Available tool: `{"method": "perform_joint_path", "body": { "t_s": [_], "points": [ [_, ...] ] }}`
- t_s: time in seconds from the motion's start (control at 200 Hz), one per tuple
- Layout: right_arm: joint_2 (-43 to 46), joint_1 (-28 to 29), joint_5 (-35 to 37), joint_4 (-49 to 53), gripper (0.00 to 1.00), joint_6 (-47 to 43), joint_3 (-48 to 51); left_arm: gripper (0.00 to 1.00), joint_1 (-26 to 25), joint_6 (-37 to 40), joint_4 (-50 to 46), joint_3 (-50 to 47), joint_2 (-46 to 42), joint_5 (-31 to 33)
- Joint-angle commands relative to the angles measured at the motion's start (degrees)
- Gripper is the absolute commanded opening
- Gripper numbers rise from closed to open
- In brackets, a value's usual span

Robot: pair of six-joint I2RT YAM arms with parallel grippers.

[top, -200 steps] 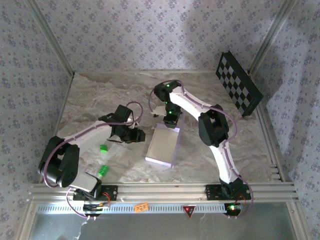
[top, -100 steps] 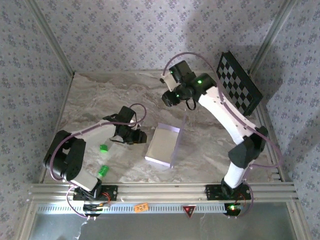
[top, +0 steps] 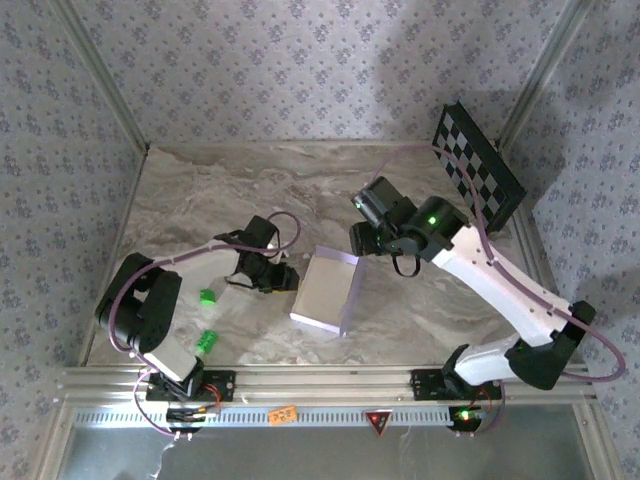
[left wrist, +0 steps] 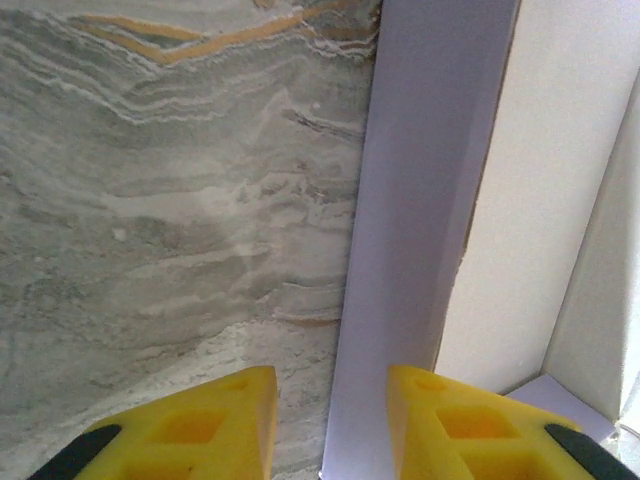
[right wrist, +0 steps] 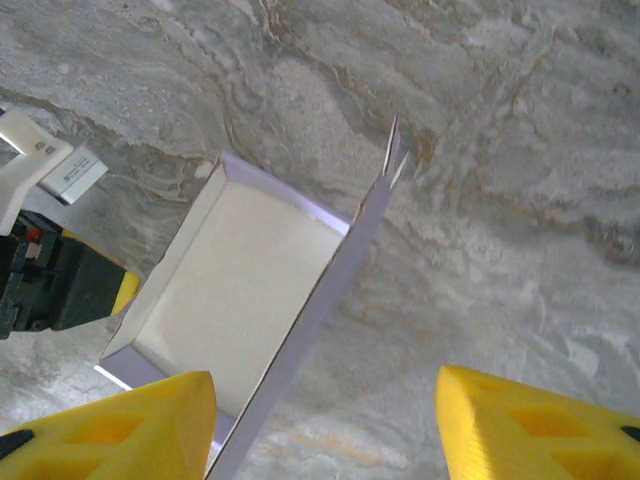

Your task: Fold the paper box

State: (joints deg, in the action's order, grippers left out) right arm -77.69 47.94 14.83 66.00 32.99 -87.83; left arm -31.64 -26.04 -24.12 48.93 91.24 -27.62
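The paper box [top: 325, 290] lies on the marble table as an open tray, cream inside [right wrist: 240, 290] and lavender outside. Its right wall [right wrist: 330, 290] stands upright as a tall flap. My left gripper [top: 288, 278] is low at the box's left side and open. In the left wrist view its yellow fingers [left wrist: 230, 415] straddle the lavender left wall [left wrist: 420, 200], with table showing beside the wall. My right gripper [top: 360, 240] hovers over the box's far right corner. It is open wide [right wrist: 325, 400], with nothing touching its fingers.
A black-and-white checkerboard panel [top: 478, 168] leans in the back right corner. Two small green pieces [top: 208, 296] [top: 206, 341] lie left of the box, under the left arm. A metal rail [top: 330, 380] runs along the near edge. Wallpapered walls close three sides.
The right arm let go of the box's far edge, swung up and back, then came to hover high above the far right corner with wider jaws. The left gripper edged right, up to the box's left wall.
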Motion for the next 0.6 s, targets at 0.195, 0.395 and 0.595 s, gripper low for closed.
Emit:
{"method": "perform_joint_path", "body": {
  "t_s": [0.195, 0.395, 0.595],
  "points": [
    [-1.38, 2.59, -1.27, -2.02, 0.52, 9.92, 6.25, 0.42, -0.44, 0.41, -4.45, 4.95, -3.69, 5.96],
    [-2.90, 2.64, -1.65, -1.92, 0.46, 9.99, 6.24, 0.46, -3.50, 2.36, -8.89, 11.82, -0.85, 9.58],
    [-2.67, 2.65, -1.38, -1.45, 0.41, 10.17, 5.78, 0.47, -8.26, 4.02, -14.21, 18.71, 5.42, 16.07]
  ]
}}
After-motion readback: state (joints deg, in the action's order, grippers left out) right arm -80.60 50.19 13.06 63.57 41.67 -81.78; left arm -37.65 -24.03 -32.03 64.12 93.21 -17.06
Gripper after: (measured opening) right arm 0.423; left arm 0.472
